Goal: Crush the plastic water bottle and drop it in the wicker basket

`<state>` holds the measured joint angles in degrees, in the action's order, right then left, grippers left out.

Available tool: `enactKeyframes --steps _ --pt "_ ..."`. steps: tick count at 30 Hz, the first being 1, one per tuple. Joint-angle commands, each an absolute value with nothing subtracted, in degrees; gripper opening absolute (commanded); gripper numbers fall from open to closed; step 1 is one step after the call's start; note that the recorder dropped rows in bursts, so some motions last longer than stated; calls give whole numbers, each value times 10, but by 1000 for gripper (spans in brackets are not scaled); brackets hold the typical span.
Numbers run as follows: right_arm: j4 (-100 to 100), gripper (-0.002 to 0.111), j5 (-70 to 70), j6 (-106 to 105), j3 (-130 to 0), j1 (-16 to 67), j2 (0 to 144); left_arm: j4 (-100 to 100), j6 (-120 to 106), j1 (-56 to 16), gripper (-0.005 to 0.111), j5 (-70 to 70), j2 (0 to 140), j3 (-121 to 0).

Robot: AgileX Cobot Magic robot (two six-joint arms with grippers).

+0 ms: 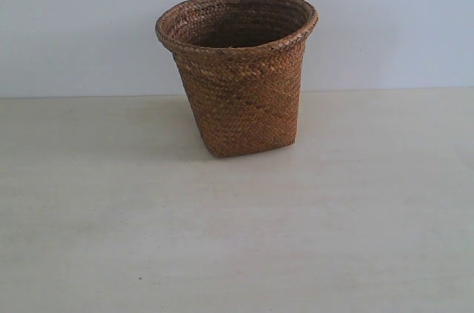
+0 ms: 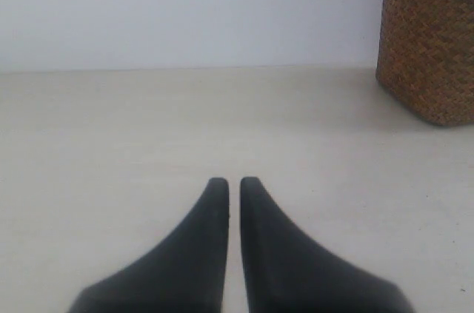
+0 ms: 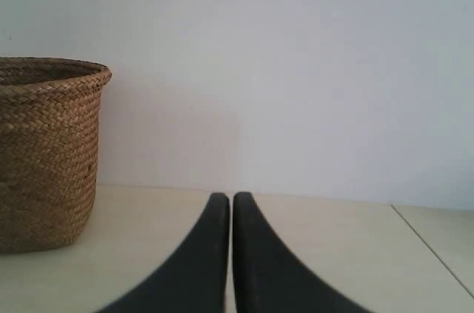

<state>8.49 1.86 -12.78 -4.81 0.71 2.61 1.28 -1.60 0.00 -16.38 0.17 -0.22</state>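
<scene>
The brown wicker basket stands upright at the back middle of the pale table, its wide rolled rim up; what lies inside is hidden. Its woven wall also shows in the left wrist view and in the right wrist view. The plastic water bottle is out of view in every frame. My left gripper is shut with nothing between its dark fingers, high over bare table, apart from the basket. My right gripper is shut and empty too, also clear of the basket. Neither gripper shows in the exterior view.
A plain white wall runs behind the table. A thin seam or edge line crosses the table surface in the right wrist view.
</scene>
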Motion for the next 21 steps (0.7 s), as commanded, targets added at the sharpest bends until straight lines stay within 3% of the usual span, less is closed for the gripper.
enactKeyframes --steps 1,15,21 --pt "85 0 25 -104 -46 6 25 17 -9 1 4 -163 0 0" --pt "47 0 153 -33 -46 6 0 17 -9 1 4 -163 0 0" --pt "47 0 116 -11 0 6 0 17 -9 1 4 -163 0 0"
